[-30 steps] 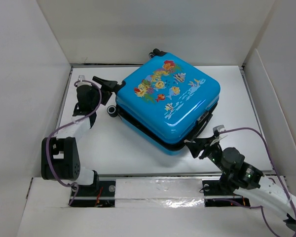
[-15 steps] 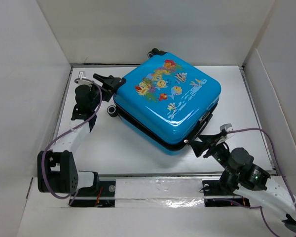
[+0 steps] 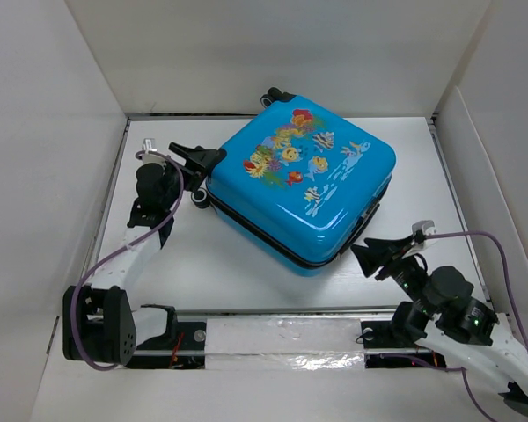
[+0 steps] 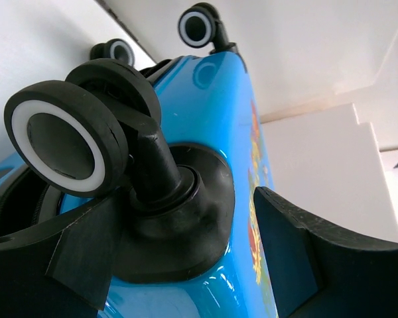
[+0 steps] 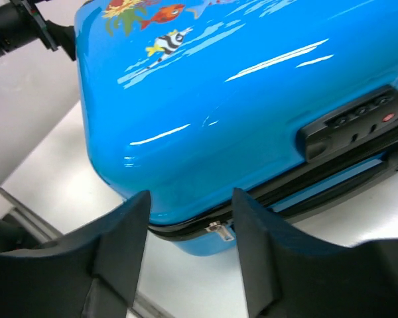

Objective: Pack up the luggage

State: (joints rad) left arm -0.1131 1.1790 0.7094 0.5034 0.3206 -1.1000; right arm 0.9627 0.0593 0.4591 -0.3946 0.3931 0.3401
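The luggage (image 3: pixel 304 180), a closed bright-blue suitcase with a fish print, lies flat on the white table. My left gripper (image 3: pixel 196 158) is open at its left corner. In the left wrist view its jaws (image 4: pixel 186 265) stand wide on either side of a black wheel mount (image 4: pixel 166 199), with the wheel (image 4: pixel 66 146) just above the left finger. My right gripper (image 3: pixel 378 257) is open and empty, a little off the near right corner. In the right wrist view it (image 5: pixel 189 245) faces the zipper pull (image 5: pixel 219 230) on the black seam, without touching the shell (image 5: pixel 205 86).
White walls enclose the table on three sides (image 3: pixel 35 132). A combination lock (image 5: pixel 351 122) sits on the suitcase's side above the seam. Another wheel (image 3: pixel 279 93) sticks out at the far corner. The arm bases and a taped strip (image 3: pixel 282 338) run along the near edge.
My right gripper has drawn back from the suitcase's near corner toward the right. The suitcase has shifted slightly to the right. My left arm's elbow has moved back toward the near edge, the gripper staying at the wheel corner.
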